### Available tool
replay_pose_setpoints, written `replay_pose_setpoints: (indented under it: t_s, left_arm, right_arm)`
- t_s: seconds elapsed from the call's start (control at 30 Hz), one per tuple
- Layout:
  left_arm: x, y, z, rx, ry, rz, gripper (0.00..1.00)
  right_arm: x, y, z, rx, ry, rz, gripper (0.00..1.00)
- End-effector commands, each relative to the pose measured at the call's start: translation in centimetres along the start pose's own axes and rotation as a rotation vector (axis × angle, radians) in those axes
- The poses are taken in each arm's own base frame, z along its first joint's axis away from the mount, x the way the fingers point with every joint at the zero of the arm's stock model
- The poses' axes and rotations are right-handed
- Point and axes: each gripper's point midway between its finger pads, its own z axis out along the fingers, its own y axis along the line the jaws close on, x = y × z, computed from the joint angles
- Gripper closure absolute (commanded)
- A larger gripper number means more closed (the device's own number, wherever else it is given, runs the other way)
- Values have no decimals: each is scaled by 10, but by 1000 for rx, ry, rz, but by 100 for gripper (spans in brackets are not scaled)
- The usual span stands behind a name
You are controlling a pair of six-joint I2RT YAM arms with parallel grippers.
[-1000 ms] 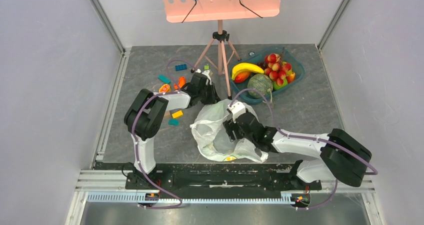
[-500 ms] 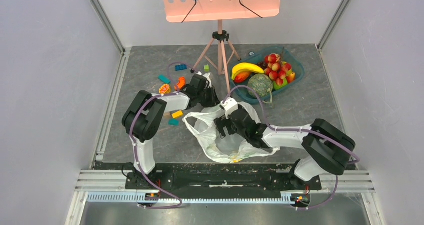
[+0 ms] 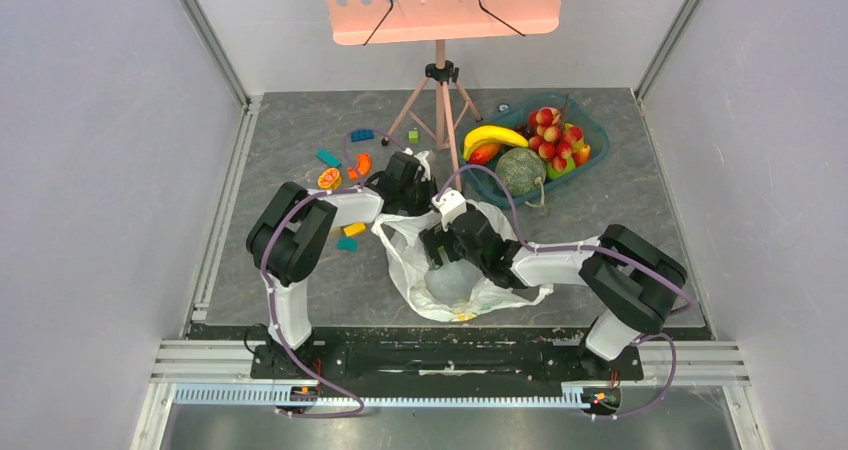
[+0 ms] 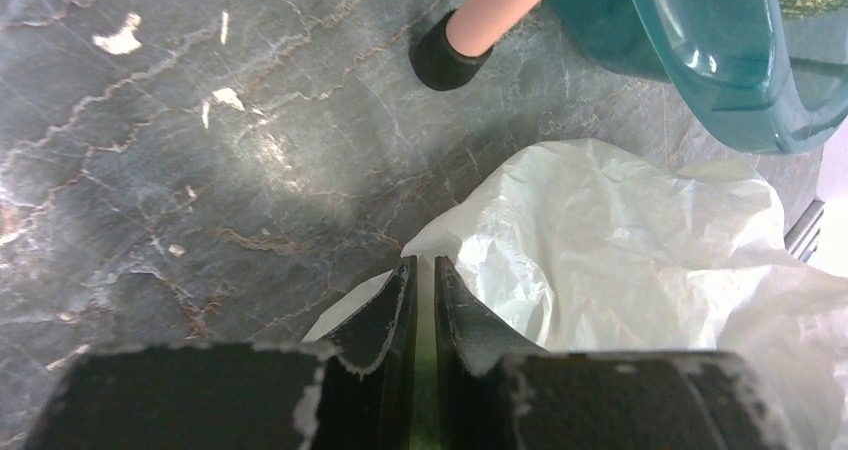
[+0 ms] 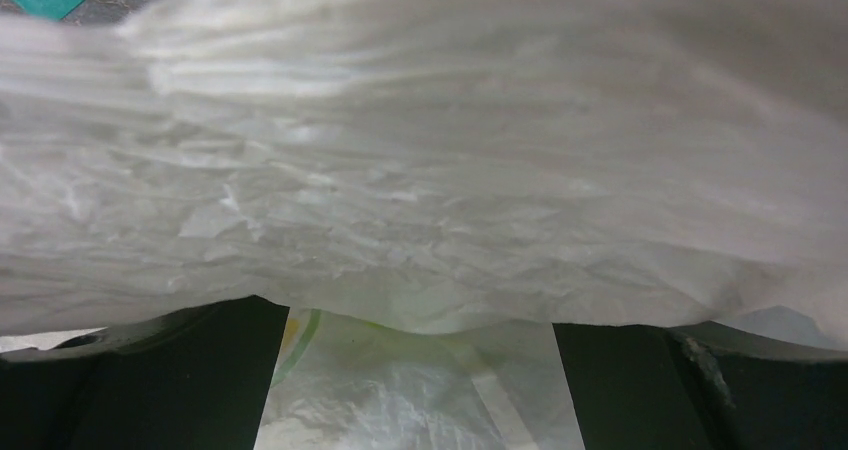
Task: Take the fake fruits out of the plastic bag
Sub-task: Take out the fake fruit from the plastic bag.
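Note:
The plastic bag [image 3: 470, 280] lies crumpled between the arms, translucent white with a yellow-green print. My left gripper [image 3: 405, 188] is at its far left corner, and in the left wrist view this gripper [image 4: 421, 265] is shut on a thin fold of the bag [image 4: 620, 230]. My right gripper [image 3: 443, 248] reaches into the bag's mouth. Its fingers [image 5: 140, 380] stand wide open, with bag film [image 5: 420, 190] draped over their tips. The fake fruits, a yellow banana bunch [image 3: 495, 134] and a cluster of red-pink balls [image 3: 555, 133], lie in the teal basin [image 3: 592, 122].
A netted melon [image 3: 520, 170] sits at the basin's near side. A pink music stand on a tripod [image 3: 440, 80] rises behind the bag, one foot [image 4: 450, 55] close to my left gripper. Small coloured toy pieces [image 3: 330, 160] are scattered at the left.
My right arm has swung left and farther into the bag while its jaws opened wide. The bag has stayed in about the same place. My left gripper has closed tighter on the fold.

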Motion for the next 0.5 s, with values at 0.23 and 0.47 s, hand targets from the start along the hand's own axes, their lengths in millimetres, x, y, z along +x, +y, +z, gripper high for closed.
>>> replay_pose_setpoints:
  t_s: [0.23, 0.47]
  left_arm:
    - [12, -25, -8, 98, 49, 2, 90]
    - [11, -25, -9, 92, 42, -3, 93]
  right_arm:
    - [-21, 8, 17, -67, -59, 4, 7]
    - [-14, 9, 10, -83, -54, 9, 35]
